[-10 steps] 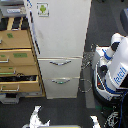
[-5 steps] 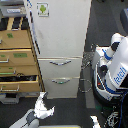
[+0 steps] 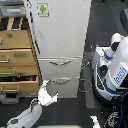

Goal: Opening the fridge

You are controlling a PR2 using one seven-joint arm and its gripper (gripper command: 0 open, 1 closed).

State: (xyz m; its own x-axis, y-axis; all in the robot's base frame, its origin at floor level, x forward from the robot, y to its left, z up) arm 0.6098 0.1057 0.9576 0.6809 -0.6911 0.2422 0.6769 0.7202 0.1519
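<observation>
The end effector (image 3: 46, 89) sits low in the exterior view, at the tip of a pale arm that rises from the bottom left corner. Its white fingers point up toward the lowest drawer front of the fridge (image 3: 62, 45). They are visibly parted, so the gripper is open; nothing appears to be held in it.

Just above and to the exterior view's right of the fingertips lies the lower curved handle (image 3: 62, 80), near but apparently not yet touched. Above that is a second drawer with its own curved handle (image 3: 60, 63), then the large upper door carrying a small green-marked sticker (image 3: 43, 9). All fronts look closed.

No desk is visible, so the fridge can only be placed as standing at the view's centre, between the tan wooden drawer cabinet (image 3: 17, 60) on the left and another white robot body (image 3: 114, 67) on the right.

By my reading, the step in hand is the approach to a handle. The next move calls for bringing the fingers around the chosen handle, gripping firmly, then pulling outward.
</observation>
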